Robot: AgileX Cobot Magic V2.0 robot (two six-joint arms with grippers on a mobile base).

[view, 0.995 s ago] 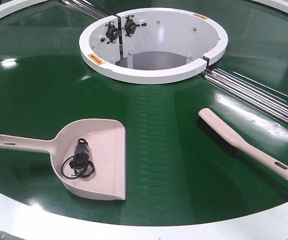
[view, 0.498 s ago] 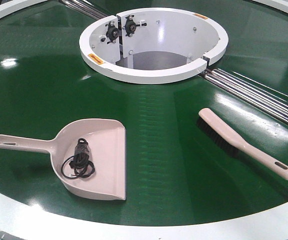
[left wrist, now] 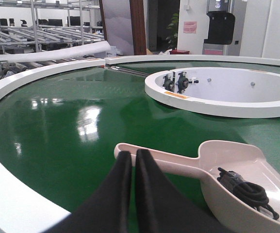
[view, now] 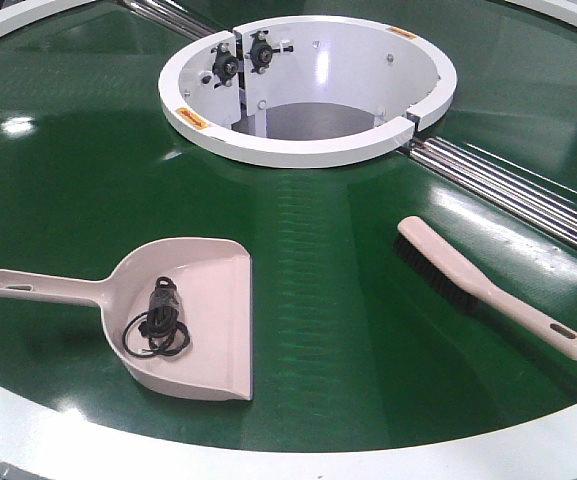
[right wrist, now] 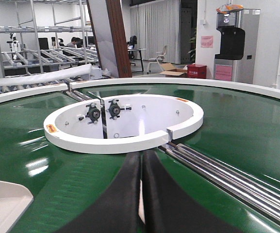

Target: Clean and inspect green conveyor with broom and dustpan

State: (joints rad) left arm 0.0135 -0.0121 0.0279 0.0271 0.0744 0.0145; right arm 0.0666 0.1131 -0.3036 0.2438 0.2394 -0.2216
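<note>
Front view: dustpan lies at 7 o'clock on green conveyor, handle toward 9, black coiled cable inside. Broom at 4 o'clock, well apart. White hub at 12. Left gripper fingers pressed together, empty, near dustpan handle. Right gripper likewise closed, holding nothing.

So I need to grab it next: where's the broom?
In the front view, the broom lies on the green conveyor, right of the dustpan, just before the steel rollers.
</note>
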